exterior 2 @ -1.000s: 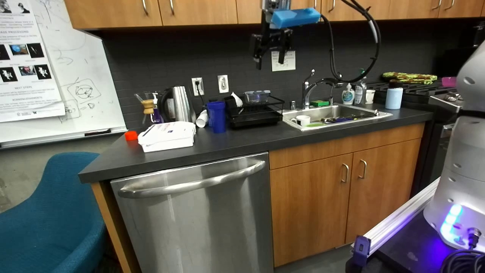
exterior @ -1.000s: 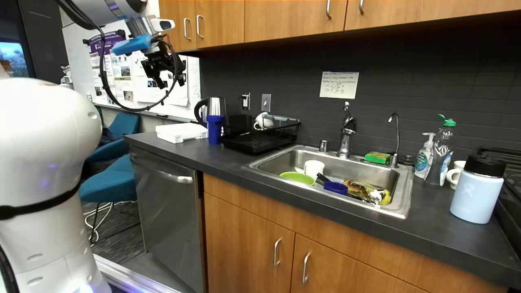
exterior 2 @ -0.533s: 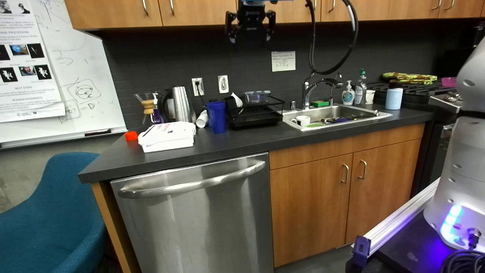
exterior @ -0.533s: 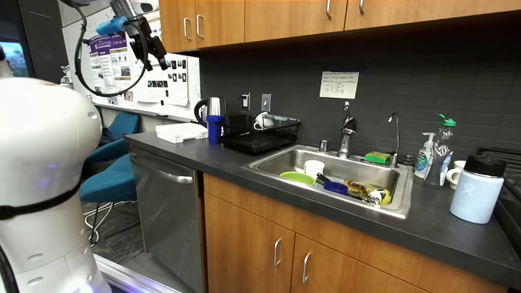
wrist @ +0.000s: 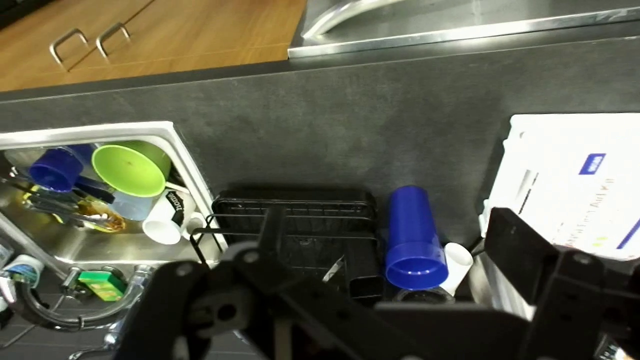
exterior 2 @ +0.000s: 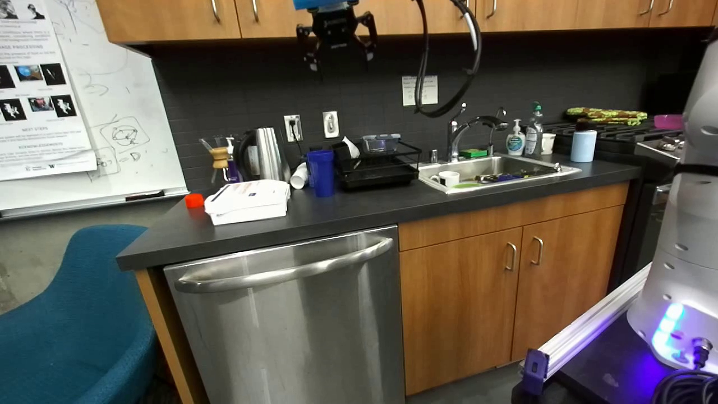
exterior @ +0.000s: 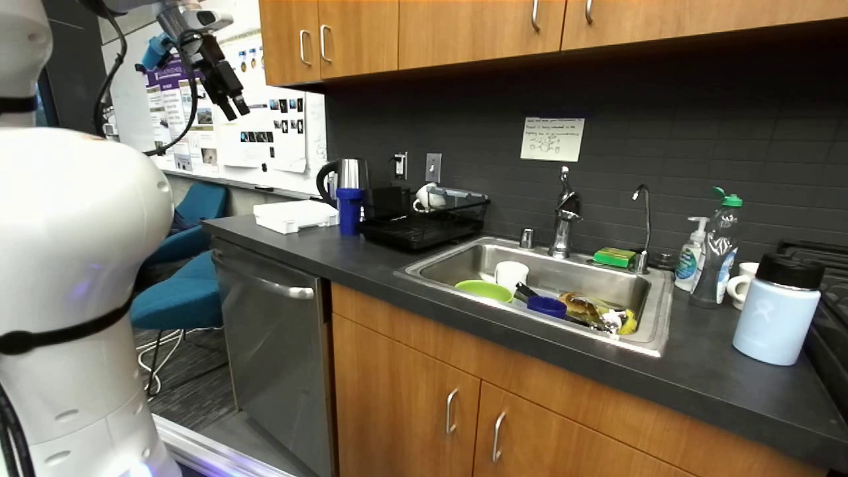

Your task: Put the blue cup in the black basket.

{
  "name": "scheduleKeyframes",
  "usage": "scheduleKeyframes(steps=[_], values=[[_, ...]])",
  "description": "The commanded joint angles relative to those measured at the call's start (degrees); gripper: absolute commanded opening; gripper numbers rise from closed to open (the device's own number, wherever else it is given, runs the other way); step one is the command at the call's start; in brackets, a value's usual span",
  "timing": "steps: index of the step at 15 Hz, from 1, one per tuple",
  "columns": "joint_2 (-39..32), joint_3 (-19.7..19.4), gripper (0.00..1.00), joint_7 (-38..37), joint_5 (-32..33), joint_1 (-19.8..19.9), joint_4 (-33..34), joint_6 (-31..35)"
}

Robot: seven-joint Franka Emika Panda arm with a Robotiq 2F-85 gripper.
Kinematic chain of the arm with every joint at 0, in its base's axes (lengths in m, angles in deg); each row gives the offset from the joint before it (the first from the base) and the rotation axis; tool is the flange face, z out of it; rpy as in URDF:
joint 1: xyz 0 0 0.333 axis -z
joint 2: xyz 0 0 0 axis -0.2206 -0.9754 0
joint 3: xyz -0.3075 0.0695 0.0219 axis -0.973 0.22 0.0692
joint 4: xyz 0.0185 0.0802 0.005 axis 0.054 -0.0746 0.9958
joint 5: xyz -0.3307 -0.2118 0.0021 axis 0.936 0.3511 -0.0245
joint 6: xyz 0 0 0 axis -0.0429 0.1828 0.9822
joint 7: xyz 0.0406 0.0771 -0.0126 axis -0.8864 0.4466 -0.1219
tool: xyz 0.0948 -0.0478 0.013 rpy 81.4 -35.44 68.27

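Mottled countertop (wrist: 320, 120) | tapered blue cup (exterior 2: 321, 175) | wire-railed black basket (exterior 2: 378, 179) | gripper (exterior 2: 340, 59) jaws apart

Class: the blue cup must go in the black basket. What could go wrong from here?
Bump: the blue cup stands upright close beside the black basket, so the open gripper might clip the basket's rim or tip the cup over.
Mix-up: a second blue cup is in the sink and might be taken by mistake.
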Motion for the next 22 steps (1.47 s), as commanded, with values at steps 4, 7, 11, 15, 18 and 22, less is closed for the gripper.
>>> scheduleKeyframes(steps=[4,7,11,15,18,22], values=[[-12.93,-5.75,1.0,-11.31,-6.77,-7.17,16.51,-6.1],[-17.89,-8.54,1.0,-14.94,-12.08,-9.38,23.99,-5.58],[-25.24,-12.07,1.0,-20.92,-18.08,-11.67,32.83,-5.54],[-31.75,-15.89,1.0,-26.15,-21.26,-13.25,38.93,-4.13],[-35.44,-18.95,1.0,-30.57,-20.04,-14.74,42.45,-2.12],[-38.27,-19.97,1.0,-35.66,-19.09,-13.99,45.18,-0.24]])
